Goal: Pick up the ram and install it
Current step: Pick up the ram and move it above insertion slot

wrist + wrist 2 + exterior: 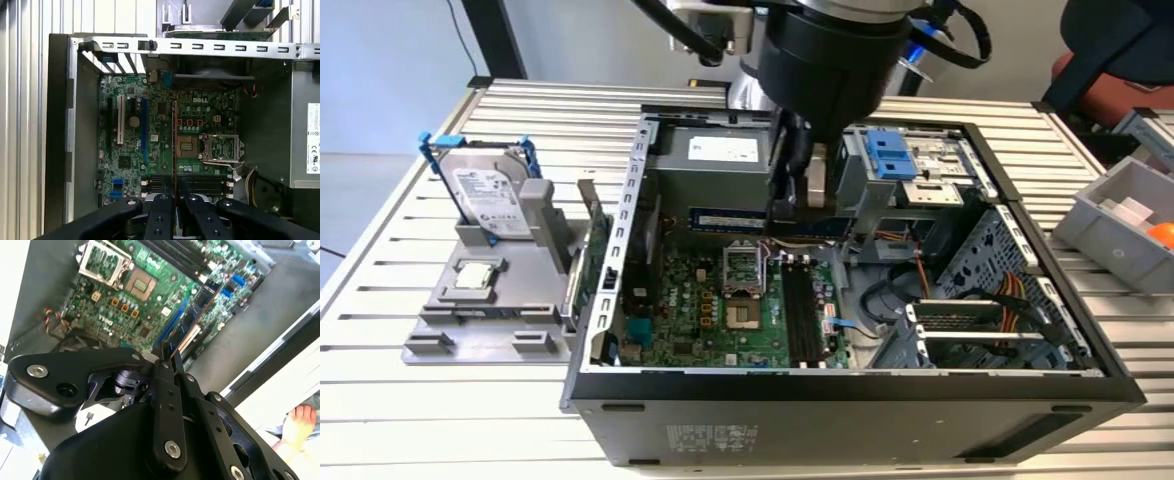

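Observation:
My gripper [790, 212] reaches down into the open computer case [607, 300] and is shut on the ram [727, 219], a long dark stick with a pale label. The stick hangs level above the green motherboard [707, 320], near the back end of the black memory slots [801, 310]. In the first wrist view the ram [175, 145] [194, 317] shows edge-on as a thin line running out from between the closed fingertips of the gripper [175, 194] [167, 354]. It crosses over the board beside the processor socket [220, 149]. The memory slots [200, 184] lie well below the fingers.
A grey power supply [720, 160] and a blue-clipped drive cage [894, 160] crowd the case's back. Outside, on the exterior view's left, a grey stand [480, 320] holds a hard drive [491, 195], a processor chip [478, 275] and an upright green card [594, 260]. A person's hand [297, 422] rests nearby.

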Motion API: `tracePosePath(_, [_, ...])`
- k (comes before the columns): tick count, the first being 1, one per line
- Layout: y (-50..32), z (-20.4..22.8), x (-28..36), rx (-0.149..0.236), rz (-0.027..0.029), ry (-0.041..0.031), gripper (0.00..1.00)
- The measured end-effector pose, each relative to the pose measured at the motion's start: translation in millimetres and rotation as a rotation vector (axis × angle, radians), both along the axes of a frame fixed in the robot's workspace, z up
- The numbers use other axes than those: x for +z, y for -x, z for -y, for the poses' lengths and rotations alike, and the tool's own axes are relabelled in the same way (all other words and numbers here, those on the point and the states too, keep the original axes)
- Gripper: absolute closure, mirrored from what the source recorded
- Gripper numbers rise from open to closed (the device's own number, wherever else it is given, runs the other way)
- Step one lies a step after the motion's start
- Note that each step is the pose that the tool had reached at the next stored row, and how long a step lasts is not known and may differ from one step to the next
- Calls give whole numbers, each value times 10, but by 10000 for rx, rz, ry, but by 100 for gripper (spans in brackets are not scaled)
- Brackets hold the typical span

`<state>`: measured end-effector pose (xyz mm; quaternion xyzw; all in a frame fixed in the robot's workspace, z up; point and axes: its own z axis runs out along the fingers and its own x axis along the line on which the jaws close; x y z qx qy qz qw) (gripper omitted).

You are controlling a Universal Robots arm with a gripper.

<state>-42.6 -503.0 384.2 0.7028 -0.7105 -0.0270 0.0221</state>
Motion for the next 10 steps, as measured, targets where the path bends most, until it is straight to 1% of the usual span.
tracePosePath(5, [-222,2,0,2,-49,0,100])
tracePosePath(10, [-450,2,-1,13,-74,-2,100])
